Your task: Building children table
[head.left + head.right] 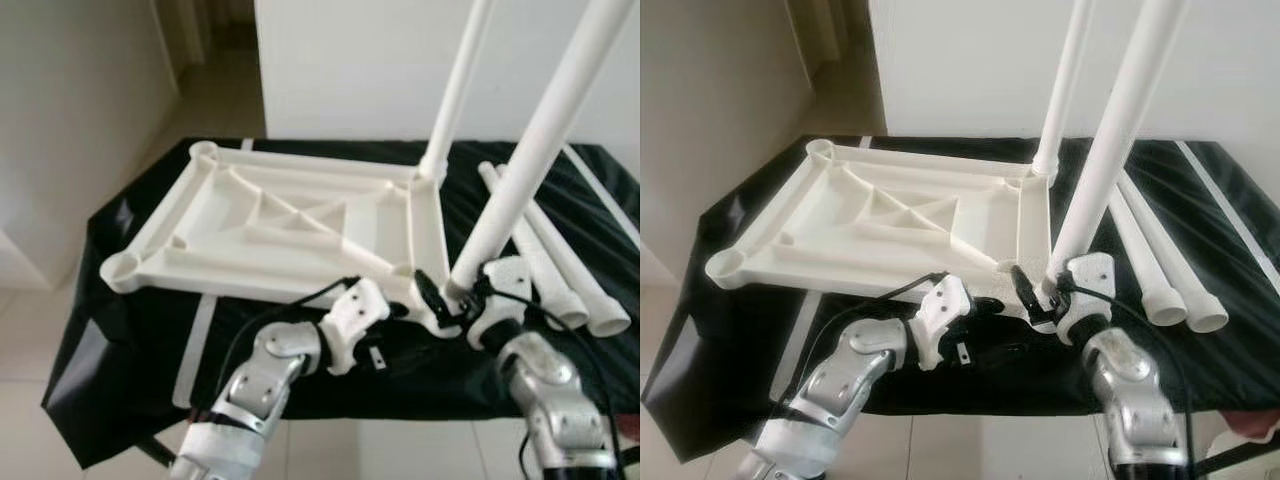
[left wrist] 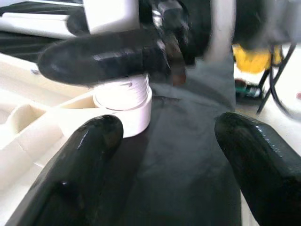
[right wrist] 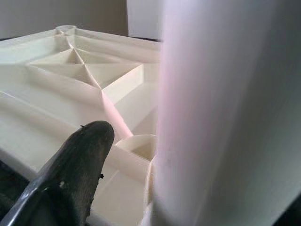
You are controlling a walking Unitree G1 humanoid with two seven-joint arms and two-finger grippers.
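tabletop (image 1: 290, 215): white, underside up, flat on black-covered counter (image 1: 130, 330) | leg (image 1: 540, 140): long axis rising, tilted right, foot at near-right corner socket | right gripper (image 1: 452, 297): pinching leg's base | left gripper (image 1: 405, 310): fingers spread, beside that socket | second leg (image 1: 458, 90): upright in far-right corner | spare legs (image 1: 560, 280): lying right | no readable writing

No text, label, brand, number or sign can be read on anything here.
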